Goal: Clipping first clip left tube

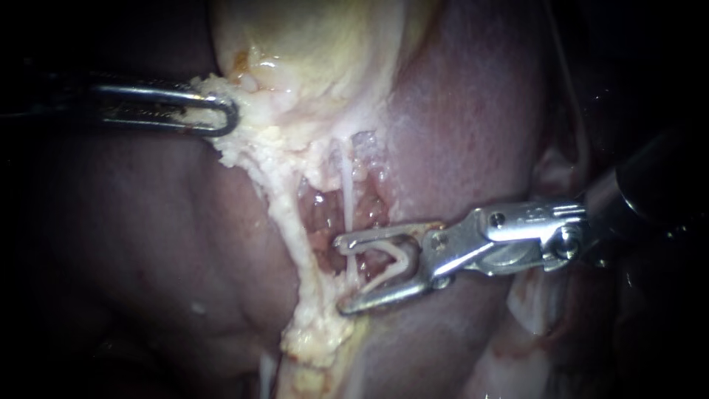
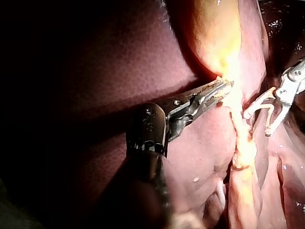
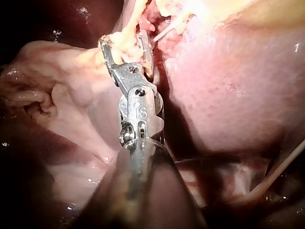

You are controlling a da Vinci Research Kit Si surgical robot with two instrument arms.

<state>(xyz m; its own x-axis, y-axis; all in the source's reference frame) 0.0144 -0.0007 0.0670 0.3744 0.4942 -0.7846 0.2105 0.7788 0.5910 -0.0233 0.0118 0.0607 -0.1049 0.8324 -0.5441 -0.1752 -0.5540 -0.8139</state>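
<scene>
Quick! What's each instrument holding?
Left instrument: jaws shut on the gallbladder edge.
Right instrument: jaws hold an open clip astride a thin tube.

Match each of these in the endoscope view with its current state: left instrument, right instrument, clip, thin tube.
Things:
1. left instrument
2. right instrument
3. clip
4. thin tube

States:
A. pale strand passing between the spread jaws
B. white, seated in the jaws, not closed
C. jaws shut on the edge of the gallbladder
D. jaws wide apart, holding the clip

Pairs: 1-C, 2-D, 3-B, 4-A
</scene>
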